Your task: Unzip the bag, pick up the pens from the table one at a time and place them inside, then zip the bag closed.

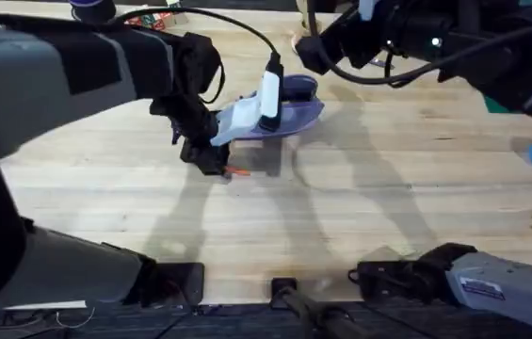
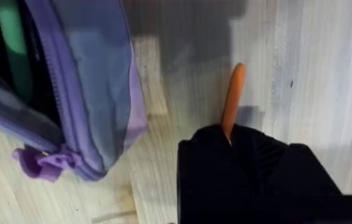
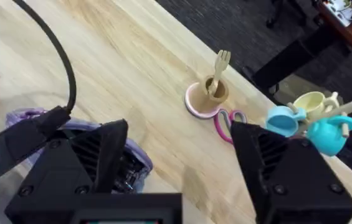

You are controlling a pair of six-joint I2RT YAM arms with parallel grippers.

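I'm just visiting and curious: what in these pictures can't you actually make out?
- Orange pen: its lower end is hidden under the left gripper in the left wrist view.
- Green pen: cut off inside the open bag, its length unclear.
- Bag in the overhead view: partly covered by the left arm.
- Right gripper: open, high above the table.

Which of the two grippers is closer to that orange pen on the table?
The left. The left gripper is right at the orange pen, which lies on the table beside the bag. The right gripper hangs open above the bag's far side.
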